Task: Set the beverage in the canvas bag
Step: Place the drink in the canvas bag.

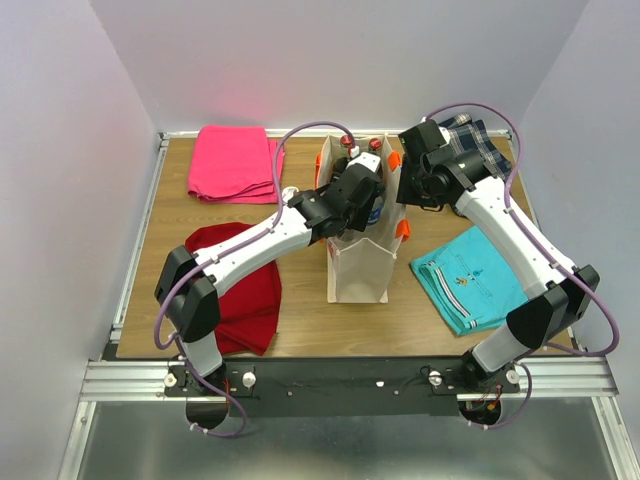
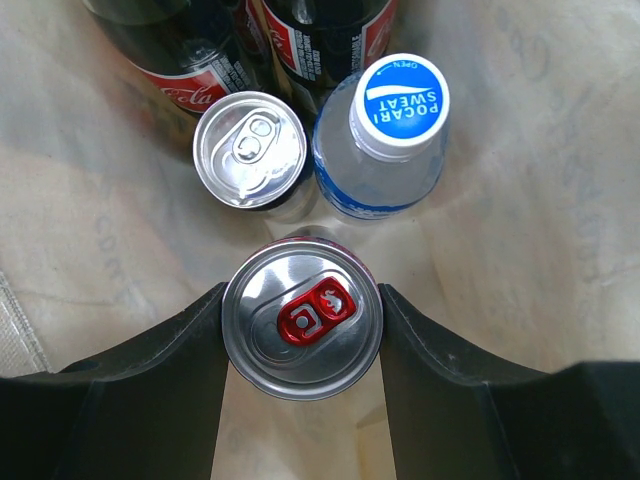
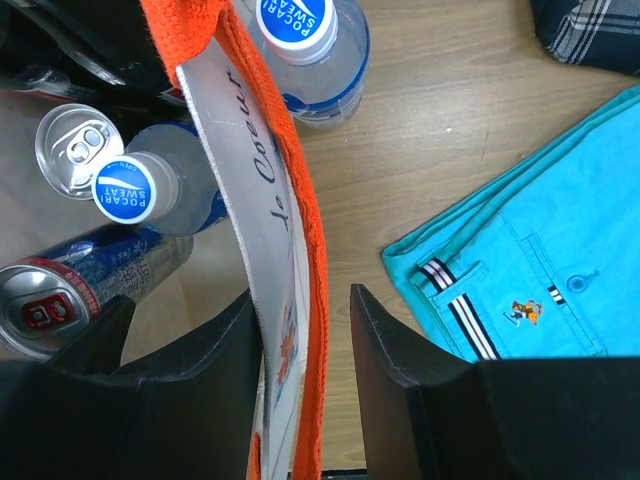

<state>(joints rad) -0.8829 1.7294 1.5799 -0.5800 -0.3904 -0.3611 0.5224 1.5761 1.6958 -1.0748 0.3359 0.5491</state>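
1. The left pincer (image 2: 302, 290) reaches down into the open canvas bag (image 1: 358, 270) and is closed on the beverage can (image 2: 300, 332), one finger against each side of its rim.
2. The can has a red pull tab and stands upright between the fingers, inside the bag, with cream cloth all around it.
3. Just ahead of this pincer, past the held can, a silver can (image 2: 248, 148) stands to the left and a Pocari Sweat bottle (image 2: 398, 105) with a blue cap to the right. They are close beside each other.
4. Further ahead still are dark cola bottles (image 2: 170, 60) with red labels.
5. The right pincer (image 3: 300, 295) straddles the bag's side wall and its orange strap (image 3: 300, 210). The wall lies against one finger and a thin gap shows at the other, so I cannot tell whether it is pinching.
6. Ahead of the right pincer, outside the bag, a second Pocari Sweat bottle (image 3: 310, 50) stands on the wooden surface (image 3: 450, 130).
7. To the outer side of that pincer lies a folded turquoise garment (image 3: 530, 260), with a plaid cloth (image 3: 590, 35) beyond it.
8. Out to the side of the left pincer, outside the bag, lie a pink cloth (image 1: 235, 162) and a red cloth (image 1: 245, 290).
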